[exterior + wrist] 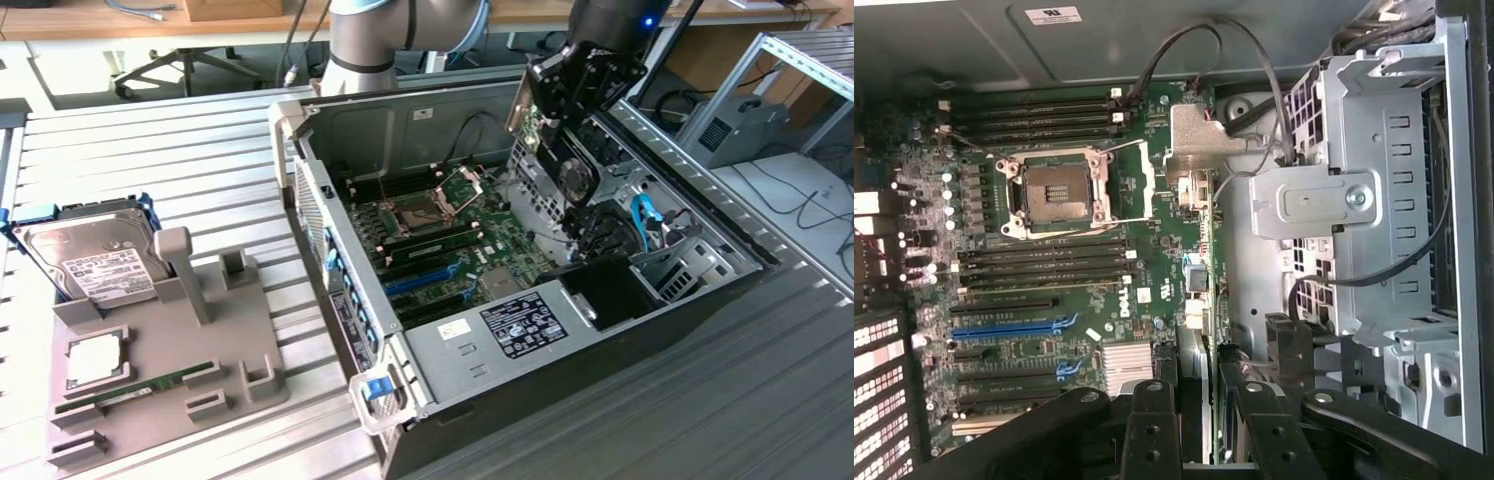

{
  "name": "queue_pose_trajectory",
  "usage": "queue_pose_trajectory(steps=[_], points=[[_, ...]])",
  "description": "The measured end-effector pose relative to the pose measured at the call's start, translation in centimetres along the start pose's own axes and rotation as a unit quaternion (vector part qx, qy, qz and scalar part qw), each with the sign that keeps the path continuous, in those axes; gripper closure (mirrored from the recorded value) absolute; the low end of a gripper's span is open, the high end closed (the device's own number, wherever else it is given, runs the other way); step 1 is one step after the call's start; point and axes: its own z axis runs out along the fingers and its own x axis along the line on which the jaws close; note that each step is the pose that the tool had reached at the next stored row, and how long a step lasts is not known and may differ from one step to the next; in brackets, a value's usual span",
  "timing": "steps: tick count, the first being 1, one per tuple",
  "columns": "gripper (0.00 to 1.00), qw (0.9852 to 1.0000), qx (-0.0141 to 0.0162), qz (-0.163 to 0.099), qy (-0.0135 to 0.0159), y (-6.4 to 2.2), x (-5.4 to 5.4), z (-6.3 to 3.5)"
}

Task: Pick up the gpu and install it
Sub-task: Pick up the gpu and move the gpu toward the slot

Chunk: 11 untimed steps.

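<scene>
I have the hand (577, 100) clamped on the gpu (574, 168). The card hangs on edge above the open computer case (441, 345), over the drive-cage side towards the exterior view's right, and well clear of the motherboard (441, 235). Gripping it upright from above makes sense to me: the lower edge faces the board, so I judge it could go straight down into a slot without being turned inside the case.

The exterior view gives me the card's face with its round fan, and how high it sits above the chassis. It also shows the hard drive (91, 262) and memory stick (140, 385) parked in the grey holder (200, 300) on the worktop (200, 140), well apart from the case.

The wrist view looks down past the fingers (1152, 430). There I see the card edge-on between them, with the blue expansion slot (1014, 327) off to one side rather than beneath it.
</scene>
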Motion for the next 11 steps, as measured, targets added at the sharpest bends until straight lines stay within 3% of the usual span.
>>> queue_pose_trajectory(steps=[11], points=[[0.73,1.0000,0.0000,0.000,0.0000,-0.02,0.02,0.62]])
